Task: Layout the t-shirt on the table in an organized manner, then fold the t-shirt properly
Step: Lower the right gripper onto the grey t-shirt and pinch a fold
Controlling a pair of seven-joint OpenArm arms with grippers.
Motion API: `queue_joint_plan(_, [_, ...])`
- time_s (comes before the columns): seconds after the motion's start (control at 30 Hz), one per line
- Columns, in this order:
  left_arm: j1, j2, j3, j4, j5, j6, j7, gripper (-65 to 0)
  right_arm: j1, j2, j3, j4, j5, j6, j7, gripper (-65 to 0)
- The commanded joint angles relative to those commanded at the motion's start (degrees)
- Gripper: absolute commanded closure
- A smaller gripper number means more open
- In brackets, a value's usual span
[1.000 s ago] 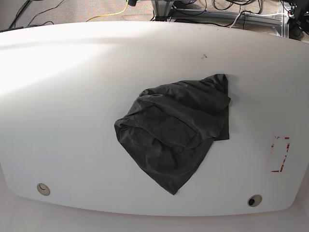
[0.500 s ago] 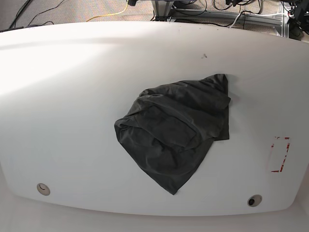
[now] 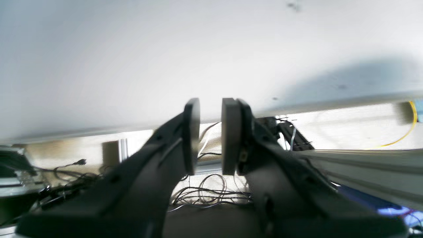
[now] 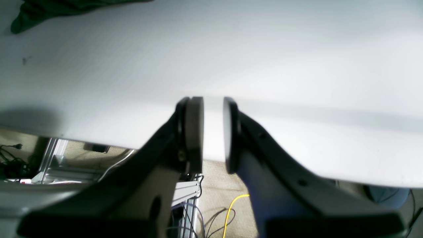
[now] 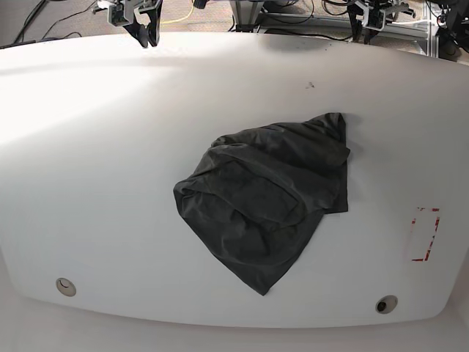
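Charcoal-grey cloth, the t-shirt (image 5: 267,202), lies crumpled in a heap slightly right of centre on the table (image 5: 102,161), bunched into overlapping folds with one pointed corner directed toward the near edge and another toward the far right. The white tabletop carries a red dashed rectangle mark (image 5: 423,235) near its right end and two round grommet holes (image 5: 66,287) close to the near edge, one at each side. The right gripper (image 5: 146,29) is positioned at the far edge of the table on the base view's left, well apart from the garment; in its wrist view the right gripper (image 4: 213,132) shows its two pads parallel with a narrow gap between them, gripping nothing, and a corner of the t-shirt (image 4: 49,8) at the top left. The left gripper (image 5: 368,23) is at the far edge on the base view's right; in its wrist view (image 3: 211,135) the pads likewise stand slightly parted and empty. Cables (image 3: 205,191) lie on the floor beyond the table.
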Motion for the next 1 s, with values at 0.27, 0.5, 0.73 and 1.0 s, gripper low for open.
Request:
queue_joint_plan(0.27, [-7.8, 0.0, 0.2, 0.0, -0.2, -0.2, 4.1, -10.4, 6.3, 0.4, -7.8, 0.0, -0.4, -0.35, -0.1, -33.0])
queue_joint_plan(0.5, [-12.0, 0.4, 0.1, 0.0, -0.2, -1.5, 5.3, -27.2, 12.6, 0.4, -14.4, 0.2, -0.4, -0.35, -5.5, -47.1])
queue_joint_plan(0.73, [-14.2, 0.4, -0.2, 0.0, -0.1, -1.4, 5.3, -40.3, 25.0, 0.5, -19.6, -0.2, -0.4, -0.35, -18.9, -47.1])
queue_joint_plan(1.0, [-14.1, 0.4, -2.6, 1.2, -0.1, -1.5, 5.0, -40.3, 42.3, 3.5, -27.7, -2.0, -0.4, -0.44, -33.3, -46.8])
